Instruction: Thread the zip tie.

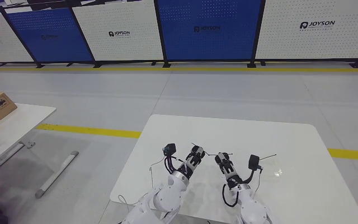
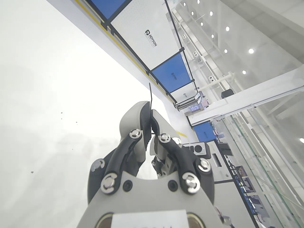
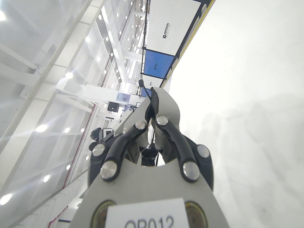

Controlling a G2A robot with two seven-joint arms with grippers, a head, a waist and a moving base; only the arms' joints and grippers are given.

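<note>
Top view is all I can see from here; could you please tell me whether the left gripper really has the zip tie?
Observer: Yes. The left gripper is shut on the zip tie, and its thin tail sticks out beyond the grip.
Operator: Thank you. And the right one?
Observer: The right gripper is shut too, pinching the tie just below its square head.
Operator: Is the tail in the head yet?
Observer: No. In the left wrist view the tail tip stands bare, with nothing around it.
</note>
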